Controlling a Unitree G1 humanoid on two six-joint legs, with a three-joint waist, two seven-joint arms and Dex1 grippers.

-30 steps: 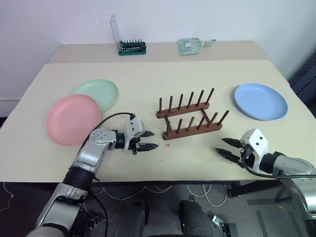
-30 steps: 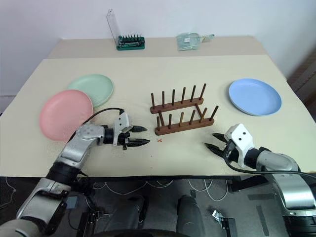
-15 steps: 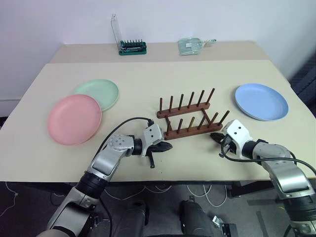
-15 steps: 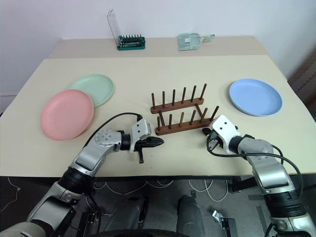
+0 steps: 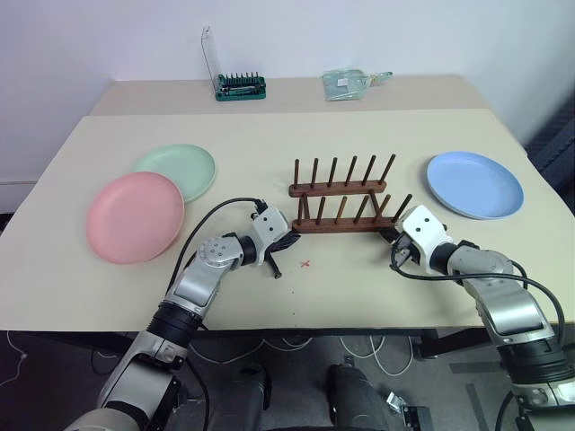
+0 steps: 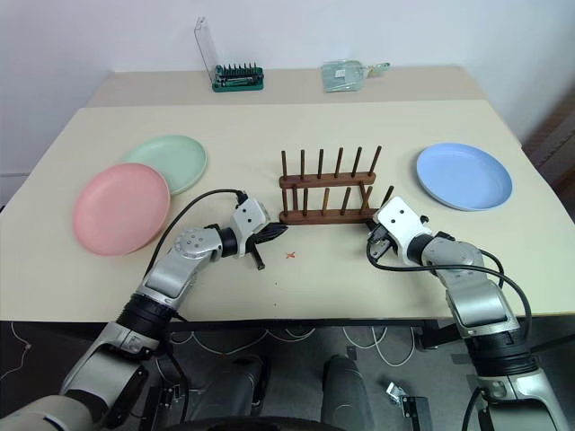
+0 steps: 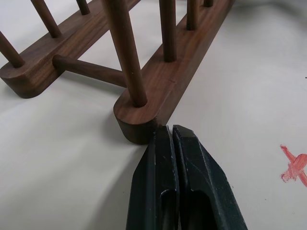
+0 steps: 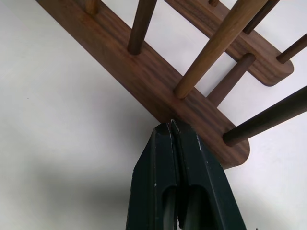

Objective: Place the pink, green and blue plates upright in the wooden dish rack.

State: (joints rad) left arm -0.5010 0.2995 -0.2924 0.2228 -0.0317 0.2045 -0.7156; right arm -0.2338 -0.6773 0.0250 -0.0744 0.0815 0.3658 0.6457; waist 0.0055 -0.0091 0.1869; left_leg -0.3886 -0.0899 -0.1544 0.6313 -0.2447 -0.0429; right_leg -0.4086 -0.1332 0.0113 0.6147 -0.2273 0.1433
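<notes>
We have just squared up the wooden dish rack point(image 5: 344, 199): a second ago it sat skewed on the worktop point(image 5: 269, 135), and now its two rails run nearly straight across in front of us, pegs upright. Both jaws, which were parted a second ago, have closed to nothing, so this was a nudge and not a lift. We judge it as groundwork, with the slots now facing us evenly for loading.

None of the plates has been touched. The pink plate point(image 5: 135, 216) lies flat at our left, the green plate point(image 5: 176, 169) partly tucked behind it, and the blue plate point(image 5: 474, 184) flat at our right, well apart from the rack.

Our left gripper point(image 7: 169, 139) reaches forward and inward, pointing slightly down, its jaws pressed together and empty, tips touching the rounded end of the near rail. Our right gripper point(image 8: 172, 128) mirrors it from the other side, jaws likewise shut on nothing, tips against the side of the near rail close to its far end. The rack stands between the two, pinned lightly at both ends. A red cross point(image 5: 305, 264) is marked on the worktop just in front of it.
</notes>
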